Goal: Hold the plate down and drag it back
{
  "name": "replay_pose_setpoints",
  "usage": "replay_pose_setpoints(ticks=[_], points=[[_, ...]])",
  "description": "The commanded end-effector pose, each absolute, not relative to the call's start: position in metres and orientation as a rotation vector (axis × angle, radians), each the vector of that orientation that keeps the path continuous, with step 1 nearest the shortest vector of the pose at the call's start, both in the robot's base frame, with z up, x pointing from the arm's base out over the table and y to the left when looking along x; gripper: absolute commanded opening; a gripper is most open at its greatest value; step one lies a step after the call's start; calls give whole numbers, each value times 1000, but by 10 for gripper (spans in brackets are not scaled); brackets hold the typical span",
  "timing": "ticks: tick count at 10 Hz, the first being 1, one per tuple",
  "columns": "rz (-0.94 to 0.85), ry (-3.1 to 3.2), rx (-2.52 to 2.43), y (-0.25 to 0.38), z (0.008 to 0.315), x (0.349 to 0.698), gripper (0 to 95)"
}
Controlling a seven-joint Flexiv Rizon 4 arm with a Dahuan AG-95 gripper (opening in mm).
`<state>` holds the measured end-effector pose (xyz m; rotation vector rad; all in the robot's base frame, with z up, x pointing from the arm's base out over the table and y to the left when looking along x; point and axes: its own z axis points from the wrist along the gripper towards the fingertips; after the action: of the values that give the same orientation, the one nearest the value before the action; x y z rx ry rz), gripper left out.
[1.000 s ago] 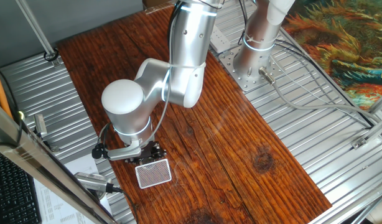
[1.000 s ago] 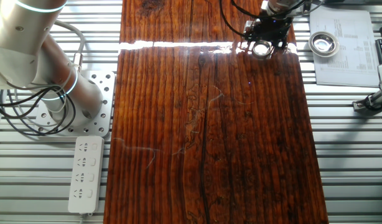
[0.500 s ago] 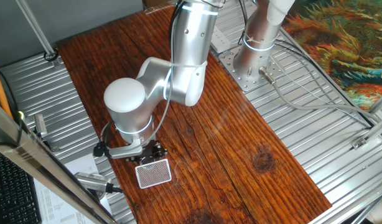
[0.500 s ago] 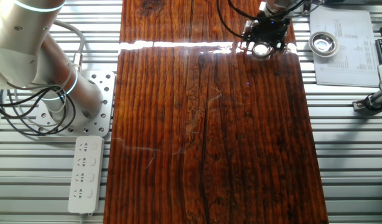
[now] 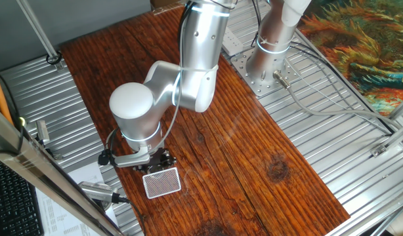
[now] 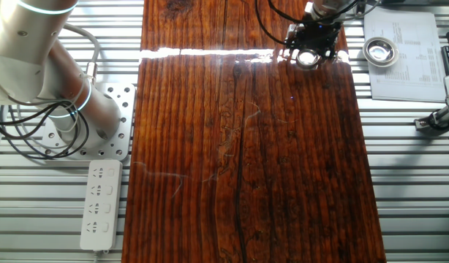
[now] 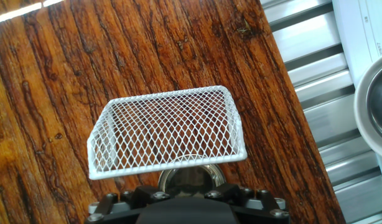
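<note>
Down at the near edge of the hand view, the plate (image 7: pixel 190 178) shows as a small shiny metal disc with a raised rim and a darker centre. It lies flat on the wooden bench (image 6: pixel 246 161), right against the black body that carries the jaws. Only part of it is visible. Its far rim shows through the lattice of a white mesh basket (image 7: pixel 166 130), whose near edge overlaps it, and I cannot tell whether the two touch. In the other fixed view the plate (image 6: pixel 308 58) sits near the far right corner of the bench, just below the dark hand. In one fixed view it is hidden under the hand.

The jaws point straight down over the plate. Their tips are out of sight in all three views, so I cannot tell how wide they stand or whether they press on the disc.

The white mesh basket stands just beyond the hand, close to the bench's edge and slightly askew to the wood grain. The silver arm (image 5: pixel 188 72) bends over the bench from its base (image 5: pixel 267 65), which is bolted to the ribbed metal surface beside the board.

Off the bench, to the right of the hand in the other fixed view, a metal bowl (image 6: pixel 379 50) rests on a printed sheet of paper (image 6: pixel 407 73). A white power strip (image 6: pixel 100 204) lies on the ribbed metal on the opposite side, near the base.
</note>
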<state>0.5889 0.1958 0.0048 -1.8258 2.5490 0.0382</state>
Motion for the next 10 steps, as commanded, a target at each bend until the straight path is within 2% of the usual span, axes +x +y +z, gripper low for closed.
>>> replay_pose_setpoints(ticks=[1, 5, 6, 10], points=[[30, 2553, -1821, 196, 4, 589, 570], [30, 2554, -1818, 196, 5, 589, 570], [31, 2555, -1818, 196, 5, 589, 760], [34, 2550, -1820, 196, 5, 589, 760]])
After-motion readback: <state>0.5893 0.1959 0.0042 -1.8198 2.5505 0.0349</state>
